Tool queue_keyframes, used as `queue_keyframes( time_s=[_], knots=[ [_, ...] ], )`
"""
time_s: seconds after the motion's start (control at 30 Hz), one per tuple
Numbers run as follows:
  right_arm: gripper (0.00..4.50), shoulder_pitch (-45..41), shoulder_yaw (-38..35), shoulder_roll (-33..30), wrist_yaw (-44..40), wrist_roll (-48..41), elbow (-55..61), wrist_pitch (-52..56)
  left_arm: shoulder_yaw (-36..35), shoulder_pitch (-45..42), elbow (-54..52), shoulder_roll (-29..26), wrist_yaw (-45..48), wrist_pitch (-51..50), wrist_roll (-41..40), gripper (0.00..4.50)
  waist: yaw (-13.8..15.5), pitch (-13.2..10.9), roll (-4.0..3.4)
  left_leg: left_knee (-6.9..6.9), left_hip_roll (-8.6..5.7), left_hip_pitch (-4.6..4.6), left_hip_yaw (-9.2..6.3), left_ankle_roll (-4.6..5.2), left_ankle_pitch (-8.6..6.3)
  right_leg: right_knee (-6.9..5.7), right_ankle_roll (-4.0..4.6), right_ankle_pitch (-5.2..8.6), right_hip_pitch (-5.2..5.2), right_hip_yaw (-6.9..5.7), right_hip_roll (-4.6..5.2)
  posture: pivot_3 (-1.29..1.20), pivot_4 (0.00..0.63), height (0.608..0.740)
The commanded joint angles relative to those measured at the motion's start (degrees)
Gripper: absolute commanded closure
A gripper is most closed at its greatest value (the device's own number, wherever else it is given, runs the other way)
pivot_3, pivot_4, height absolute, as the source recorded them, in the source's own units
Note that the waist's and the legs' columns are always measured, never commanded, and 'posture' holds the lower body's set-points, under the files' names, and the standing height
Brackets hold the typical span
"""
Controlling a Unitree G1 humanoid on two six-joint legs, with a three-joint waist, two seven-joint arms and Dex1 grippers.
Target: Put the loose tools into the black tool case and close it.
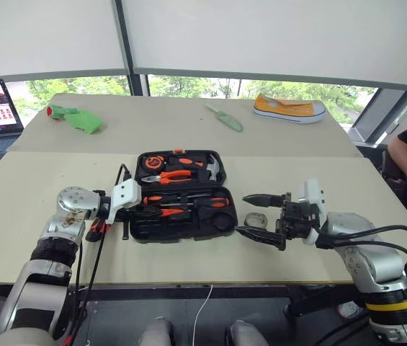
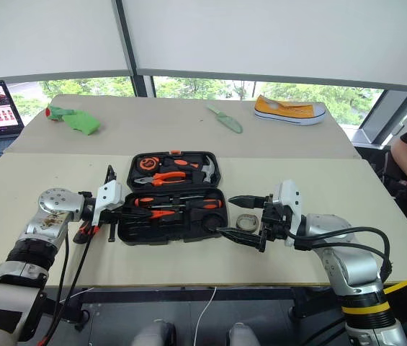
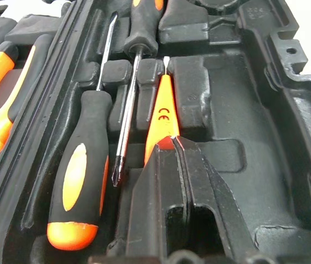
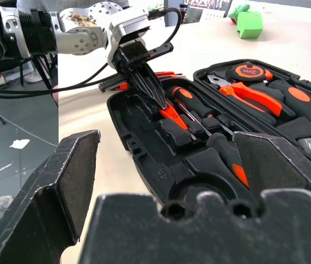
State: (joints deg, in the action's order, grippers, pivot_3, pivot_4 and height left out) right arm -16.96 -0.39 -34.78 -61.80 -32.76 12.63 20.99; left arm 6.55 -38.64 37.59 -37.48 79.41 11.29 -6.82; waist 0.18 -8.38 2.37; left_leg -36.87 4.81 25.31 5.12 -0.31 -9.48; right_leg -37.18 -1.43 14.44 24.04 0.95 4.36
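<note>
My left pincer [image 4: 154, 94] closed on slim orange screwdriver [image 3: 162, 113], seating it in black tool case [image 1: 221, 231] slot. My right pincer [image 1: 259, 218] wide, above tape roll [image 1: 255, 219] on tabletop [image 1: 45, 194] beside case.

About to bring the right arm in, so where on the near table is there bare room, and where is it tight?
Bare: the table between the left arm and its left edge, and the strip right of the right pincer. Tight: the gap beside the black tool case, where the tape roll lies below the open right fingers. The shut left pincer presses the orange screwdriver inside the case.
</note>
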Motion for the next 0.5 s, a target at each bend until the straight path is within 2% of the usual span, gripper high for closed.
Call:
queue_keyframes(
  time_s=[0.03,0.13,0.23,0.3,0.37,0.5],
  knots=[
    [0.00,0.07,-0.82,-0.19,-0.07,-1.05,2.24,0.10,-1.72,1.50,-4.19,-0.78,1.25,-2.84,-2.88,4.47,0.02,0.00,0.00,0.00,0.00,0.00,0.00,0.00,0.00,0.00,0.00,0.00,0.00,0.00,0.00,0.00,0.150,0.740],
    [0.00,0.71,-1.51,-0.37,-0.44,-1.03,2.40,-0.69,-5.76,4.21,-9.68,-1.86,1.27,-5.32,-7.74,4.47,-0.08,-0.01,0.00,0.00,0.01,0.04,0.01,0.00,0.00,0.01,0.00,0.00,0.04,0.00,0.00,0.00,0.150,0.740],
    [0.00,4.70,-3.91,-2.24,-1.95,2.13,1.87,-6.78,-17.03,14.70,-21.96,-6.93,-2.66,-16.08,-16.55,3.74,-0.79,-0.01,0.01,0.03,0.03,0.10,0.00,0.01,-0.01,0.02,0.01,0.01,0.11,0.00,-0.02,0.00,0.150,0.740],
    [0.00,6.55,-7.09,-1.39,-5.16,-0.28,0.55,-11.74,-24.41,23.50,-27.86,-9.82,-6.11,-21.93,-19.63,2.97,-1.14,-0.03,0.00,0.06,0.06,0.09,-0.02,0.05,-0.09,-0.01,0.00,0.02,0.09,0.01,0.00,0.00,0.150,0.740],
    [0.00,7.29,-8.24,-1.34,-5.67,-0.58,-0.39,-13.44,-28.79,29.70,-30.94,-11.44,-8.30,-24.49,-20.66,2.22,-1.28,-0.07,-0.10,0.10,0.07,0.03,-0.01,0.05,-0.10,0.02,0.00,0.02,0.09,0.02,0.02,0.00,0.150,0.740],
    [0.00,9.09,-9.35,-2.72,-11.07,2.07,-4.97,-21.72,-42.69,45.58,-31.82,-11.42,-14.22,-24.69,-19.34,0.69,-1.00,-0.09,-0.10,0.10,0.07,-0.15,0.07,0.00,-0.08,0.04,0.01,0.09,0.00,-0.01,0.06,0.00,0.150,0.740]
  ],
)
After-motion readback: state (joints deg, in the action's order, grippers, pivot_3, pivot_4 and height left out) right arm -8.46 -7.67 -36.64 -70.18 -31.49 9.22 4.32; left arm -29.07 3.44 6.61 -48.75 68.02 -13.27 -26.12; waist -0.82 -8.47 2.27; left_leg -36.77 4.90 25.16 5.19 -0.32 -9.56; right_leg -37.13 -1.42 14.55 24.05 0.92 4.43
